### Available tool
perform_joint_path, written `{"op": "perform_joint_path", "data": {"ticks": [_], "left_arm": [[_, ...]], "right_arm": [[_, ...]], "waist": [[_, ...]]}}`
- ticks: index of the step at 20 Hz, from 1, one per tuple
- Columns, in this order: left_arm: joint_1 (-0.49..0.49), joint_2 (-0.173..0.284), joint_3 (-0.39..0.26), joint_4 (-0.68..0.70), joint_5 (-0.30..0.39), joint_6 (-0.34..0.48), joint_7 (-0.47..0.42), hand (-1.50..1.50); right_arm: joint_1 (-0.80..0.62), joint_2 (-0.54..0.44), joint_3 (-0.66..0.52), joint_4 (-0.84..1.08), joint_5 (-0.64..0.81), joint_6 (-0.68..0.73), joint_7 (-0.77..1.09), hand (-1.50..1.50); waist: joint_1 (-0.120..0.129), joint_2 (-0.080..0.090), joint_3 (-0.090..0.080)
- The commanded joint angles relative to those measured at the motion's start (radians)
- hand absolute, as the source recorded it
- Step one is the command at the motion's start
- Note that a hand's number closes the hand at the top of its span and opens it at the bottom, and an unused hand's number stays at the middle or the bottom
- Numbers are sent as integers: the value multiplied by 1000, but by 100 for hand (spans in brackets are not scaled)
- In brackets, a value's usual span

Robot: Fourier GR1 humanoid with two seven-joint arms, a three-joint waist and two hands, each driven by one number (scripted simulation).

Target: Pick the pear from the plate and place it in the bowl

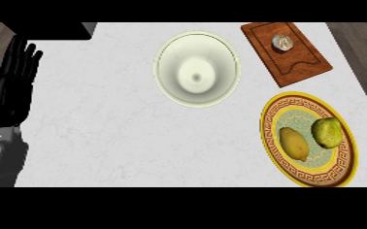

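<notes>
Here, your green, bumpy pear (329,131) sits at the right of a round, patterned yellow-rimmed plate (274,151), beside a smooth yellow lemon (294,143). The glossy cream bowl (198,68) stands apart on the pale marbled counter (100,121); a wooden board (301,65) carries a small metallic object (282,42). Your left hand (20,73) rests at the left edge, fingers straight, holding nothing.
</notes>
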Motion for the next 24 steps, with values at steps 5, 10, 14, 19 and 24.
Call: {"op": "perform_joint_path", "data": {"ticks": [5, 10, 14, 19, 24], "left_arm": [[3, -21, 40, 2, -31, -45, 0, 0], [22, -37, 36, -105, -40, -23, 84, 0], [49, -54, 65, -91, -57, -54, 38, 0], [-24, -96, 55, -8, -114, -16, 25, 0], [8, -66, 99, 16, -85, -105, -7, 0]], "right_arm": [[-121, 86, 41, 139, 126, -26, -27, -150], [-110, 57, -31, 281, 125, 0, -224, -150], [-188, 76, -15, 299, 158, -19, -211, -150], [-258, 108, 33, 359, 233, -71, -197, -150], [-269, 125, 53, 429, 270, -80, -230, -150]], "waist": [[0, 0, 0], [-1, -1, 0], [0, -1, 0], [-1, 0, 0], [-1, 0, 0]]}}
